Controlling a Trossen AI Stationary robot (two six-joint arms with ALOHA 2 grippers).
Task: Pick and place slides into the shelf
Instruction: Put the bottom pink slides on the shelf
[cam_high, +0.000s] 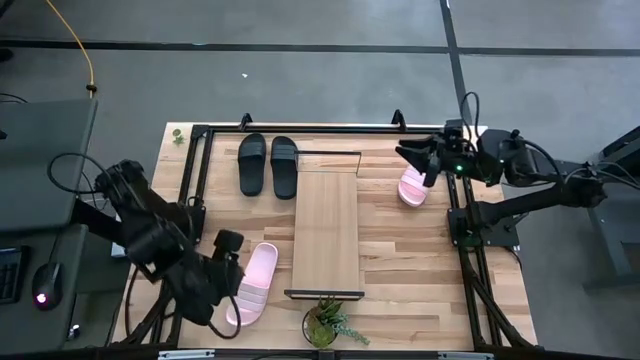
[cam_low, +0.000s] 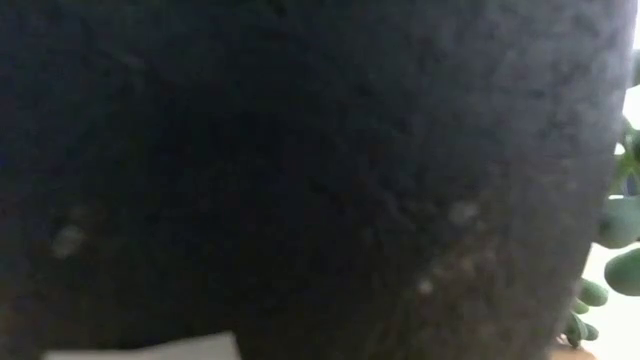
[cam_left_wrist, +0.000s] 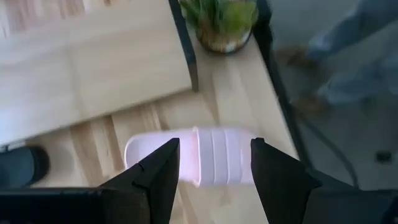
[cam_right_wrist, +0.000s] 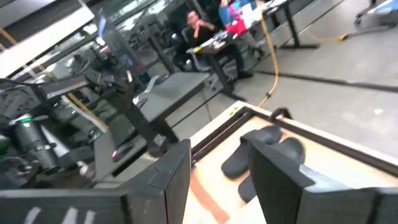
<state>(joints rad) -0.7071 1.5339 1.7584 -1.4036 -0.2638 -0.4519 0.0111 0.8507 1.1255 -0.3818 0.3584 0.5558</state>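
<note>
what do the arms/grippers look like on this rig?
Both arms are dark, boxy-jointed, with loose black cables. The left gripper has two broad, flat, dark wedge-shaped fingers. The right gripper matches, with a small green light glowing near its wrist.

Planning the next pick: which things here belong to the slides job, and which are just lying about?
Job:
- pink slide under the open left gripper
- pink slide by the right gripper
- black pair
- shelf

Lying about:
- potted plant
- computer mouse off the table
</note>
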